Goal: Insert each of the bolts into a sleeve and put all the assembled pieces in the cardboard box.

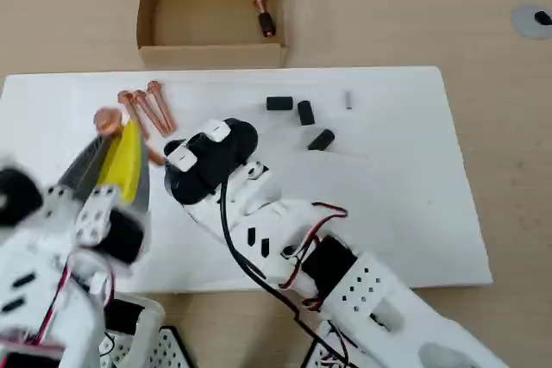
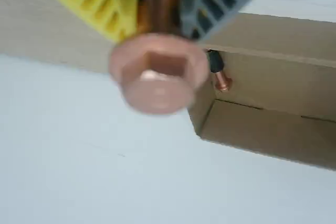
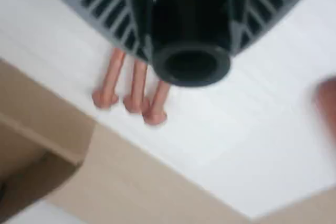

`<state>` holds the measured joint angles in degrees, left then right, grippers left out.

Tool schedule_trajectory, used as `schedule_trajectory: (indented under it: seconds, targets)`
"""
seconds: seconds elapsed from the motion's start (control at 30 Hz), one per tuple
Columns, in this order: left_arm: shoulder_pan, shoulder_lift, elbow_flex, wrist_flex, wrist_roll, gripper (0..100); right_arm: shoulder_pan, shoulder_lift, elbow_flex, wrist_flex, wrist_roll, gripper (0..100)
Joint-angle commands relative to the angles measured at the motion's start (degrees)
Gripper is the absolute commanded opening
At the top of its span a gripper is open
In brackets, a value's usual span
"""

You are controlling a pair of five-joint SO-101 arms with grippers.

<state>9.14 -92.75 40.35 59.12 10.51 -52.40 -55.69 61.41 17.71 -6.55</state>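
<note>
My left gripper (image 1: 112,134), with one yellow and one grey finger, is shut on a copper bolt (image 2: 157,74) whose hex head (image 1: 108,121) faces the left wrist camera. My right gripper (image 3: 191,19) is shut on a black sleeve (image 3: 191,51), its open bore facing the camera; in the high view this gripper (image 1: 207,161) sits mid-mat just right of the left one. Three loose bolts (image 1: 145,109) lie side by side on the white mat (image 1: 388,213), also seen as bolts (image 3: 134,98) beyond the sleeve. Three loose sleeves (image 1: 304,114) lie further right. The cardboard box (image 1: 211,56) holds one assembled piece (image 1: 264,16).
The box wall (image 2: 262,114) and the assembled piece (image 2: 220,77) show behind the held bolt. A small pale part (image 1: 348,99) lies near the mat's far edge. A grey disc (image 1: 533,20) sits on the wooden table at far right. The mat's right half has free room.
</note>
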Motion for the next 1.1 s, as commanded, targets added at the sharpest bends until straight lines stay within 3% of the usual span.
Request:
schedule_trajectory:
  seconds: [0.0, 0.33, 0.53, 0.8, 1.07]
  targets:
    - [1.32, -1.54, -4.4, 4.48, -2.55, 1, -1.19, -2.15, -0.31, -2.55, 0.53, 0.9]
    - [1.23, -3.12, -6.07, 6.77, -3.52, 1, -1.19, -2.24, -0.4, -2.55, 0.44, 0.9]
    - [0.79, -3.12, -5.54, 0.44, -3.34, 1, -1.19, -2.24, -0.48, -2.64, 0.26, 0.9]
    - [-6.59, -2.95, 6.95, -12.57, 1.85, 1, -1.27, -2.24, -3.91, -2.46, -4.84, 0.9]
    - [-6.33, -2.77, 11.6, -13.8, 4.13, 1, -2.07, -2.24, -3.82, -2.55, -5.01, 0.9]
